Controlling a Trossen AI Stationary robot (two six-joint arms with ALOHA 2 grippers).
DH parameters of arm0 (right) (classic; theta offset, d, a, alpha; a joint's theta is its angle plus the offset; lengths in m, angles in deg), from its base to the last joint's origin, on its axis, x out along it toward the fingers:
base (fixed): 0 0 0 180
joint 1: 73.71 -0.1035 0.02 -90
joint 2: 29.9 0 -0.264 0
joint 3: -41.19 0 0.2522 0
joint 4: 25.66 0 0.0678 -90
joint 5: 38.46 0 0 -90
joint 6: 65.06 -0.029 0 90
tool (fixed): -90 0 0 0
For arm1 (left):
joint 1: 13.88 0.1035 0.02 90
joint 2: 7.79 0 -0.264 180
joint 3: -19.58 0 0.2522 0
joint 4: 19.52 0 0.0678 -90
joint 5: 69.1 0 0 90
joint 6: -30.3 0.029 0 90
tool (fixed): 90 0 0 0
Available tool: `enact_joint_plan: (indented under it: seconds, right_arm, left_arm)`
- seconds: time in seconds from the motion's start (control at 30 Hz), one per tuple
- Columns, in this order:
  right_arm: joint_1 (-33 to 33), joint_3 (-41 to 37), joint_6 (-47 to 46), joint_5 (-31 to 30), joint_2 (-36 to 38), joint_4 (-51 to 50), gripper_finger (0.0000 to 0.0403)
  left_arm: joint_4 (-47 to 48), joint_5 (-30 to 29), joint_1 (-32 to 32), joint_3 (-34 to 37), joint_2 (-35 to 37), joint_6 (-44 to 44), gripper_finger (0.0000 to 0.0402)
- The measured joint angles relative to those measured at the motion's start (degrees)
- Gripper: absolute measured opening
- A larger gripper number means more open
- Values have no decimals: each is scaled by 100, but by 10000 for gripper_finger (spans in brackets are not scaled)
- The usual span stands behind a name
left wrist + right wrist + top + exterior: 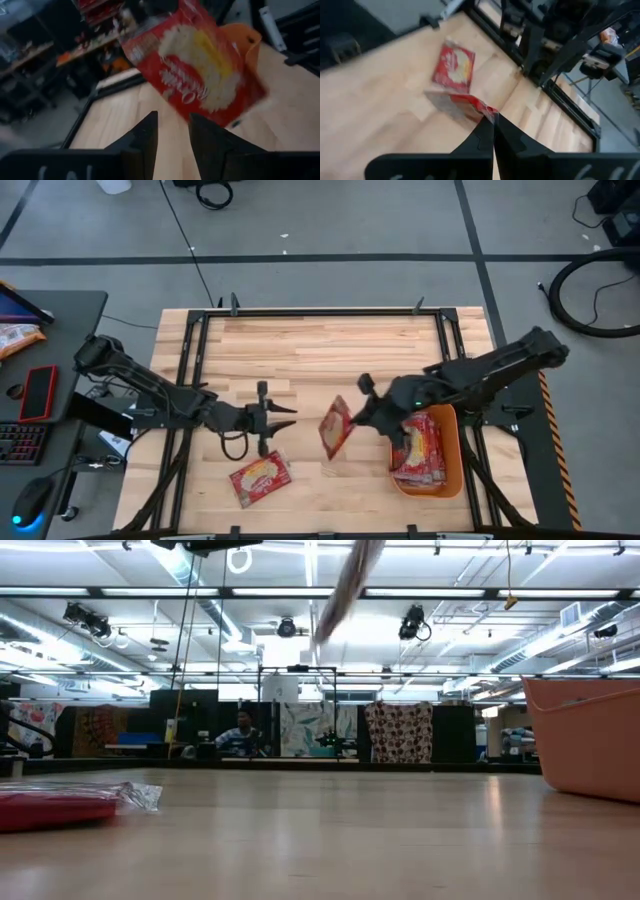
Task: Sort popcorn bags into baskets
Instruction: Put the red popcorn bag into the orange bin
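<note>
A red popcorn bag (pixel 335 428) hangs in the air over the middle of the table, with my right gripper (pixel 358 408) shut on it; the low view shows it high up as a slanted strip (pixel 345 585). Another popcorn bag (pixel 260 477) lies flat on the wood near the front edge. The orange basket (pixel 452 442) stands at the right with several red bags (pixel 420 448) inside. My left gripper (pixel 281 418) stands open above the table, left of the hanging bag, its fingers (pixel 145 137) pointing toward the bag with nothing between them. My right gripper pinches the bag's upper edge (pixel 481 107) between its two shut fingers, coming at it slanting down from the table's right side. The bag is lifted clear of the table and hangs tilted below the fingers.
The table's black frame (pixel 320 312) runs along the far edge and both sides. Bare wood (pixel 330 350) lies across the far half. A desk with a keyboard and a snack bag (pixel 20 335) stands off the table's left.
</note>
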Motion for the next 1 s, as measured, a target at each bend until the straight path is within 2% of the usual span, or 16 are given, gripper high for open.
enact_joint_plan:
  seconds: [0.2, 0.43, 0.73, 1.0]
  right_arm:
    - [-558, 0, -1257, 61, 630, -524, 5]
    - [-1314, 0, -2960, 291, 1157, -1073, 5]
    - [-2279, 0, -4780, -755, 1399, -2471, 5]
    - [-2970, 0, -5549, -1966, 1419, -3386, 5]
  left_arm:
    - [-1059, 374, 24, 509, -2, 427, 114]
    - [-936, 761, 9, 541, -2, 327, 114]
    - [-942, 839, 9, 541, -2, -182, 114]
    - [-937, 836, 9, 541, -2, -276, 114]
